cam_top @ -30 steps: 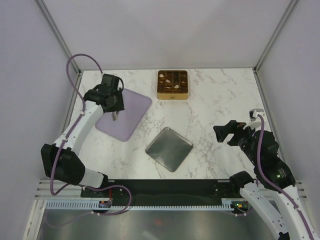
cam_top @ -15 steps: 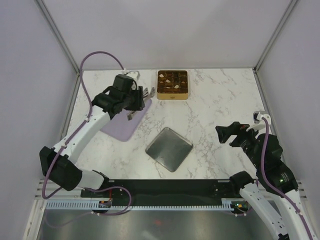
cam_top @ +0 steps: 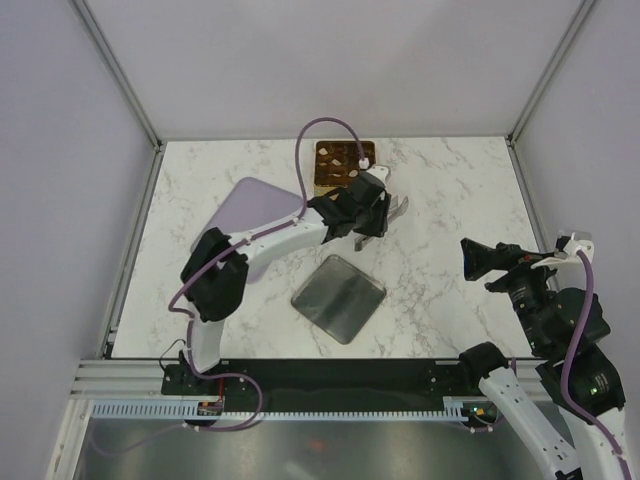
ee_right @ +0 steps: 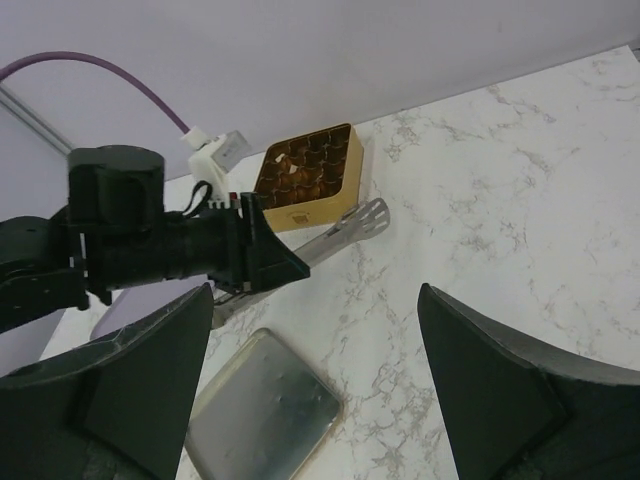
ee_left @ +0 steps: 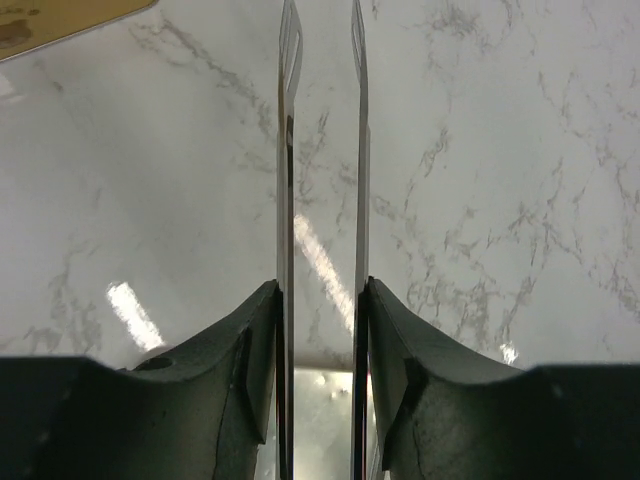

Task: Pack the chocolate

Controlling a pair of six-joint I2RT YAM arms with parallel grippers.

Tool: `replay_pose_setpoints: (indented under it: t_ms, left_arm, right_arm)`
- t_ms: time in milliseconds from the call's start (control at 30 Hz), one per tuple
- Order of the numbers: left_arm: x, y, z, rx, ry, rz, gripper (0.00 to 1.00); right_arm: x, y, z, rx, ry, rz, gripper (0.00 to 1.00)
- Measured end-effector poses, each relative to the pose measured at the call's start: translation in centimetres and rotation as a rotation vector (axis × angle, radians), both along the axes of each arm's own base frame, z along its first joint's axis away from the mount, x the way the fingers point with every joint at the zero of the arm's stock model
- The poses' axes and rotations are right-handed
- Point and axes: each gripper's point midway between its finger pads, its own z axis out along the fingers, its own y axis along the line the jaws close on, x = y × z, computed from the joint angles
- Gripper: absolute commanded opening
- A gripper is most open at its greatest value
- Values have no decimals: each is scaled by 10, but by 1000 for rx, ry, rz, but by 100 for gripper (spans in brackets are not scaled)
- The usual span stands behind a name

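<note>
The chocolate (cam_top: 333, 154) lies as several small dark and pale pieces in the compartments of the square gold tin (cam_top: 320, 183) at the back; the right wrist view also shows the pieces (ee_right: 300, 170). My left gripper (cam_top: 399, 208) holds long thin metal tongs. It hovers over bare marble just right of the tin's front corner. The tongs' arms stand parallel with a narrow gap, and nothing is between them. My right gripper (cam_top: 474, 262) is wide open and empty, raised at the right side.
A flat silver lid (cam_top: 338, 297) lies on the marble table at centre front. The lilac board (cam_top: 252, 205) lies at the left, partly under the left arm. A purple cable arcs over the tin. White walls enclose the table.
My left arm has swung right, from over the lilac board, past the tin's front, to the marble right of it. My right arm has risen a little and shifted slightly right.
</note>
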Motion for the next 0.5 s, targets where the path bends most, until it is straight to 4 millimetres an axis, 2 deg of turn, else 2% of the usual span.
replay_pose_setpoints:
  t_ms: [67,233,367,500]
  left_arm:
    - [7,-26,-14,-10,3,4,46]
    - [21,-72,-42,-31,3,30,47]
    - [31,-93,-61,-36,-7,65,47]
    - [37,-94,-77,-26,-8,120,52]
  right_arm:
    - [0,-2,0,-5,0,-10,92]
    - [-4,-11,2,-17,-10,-47,92]
    - [-8,-15,9,-10,-31,-56,92]
    - [-10,-18,12,-13,-41,-67,93]
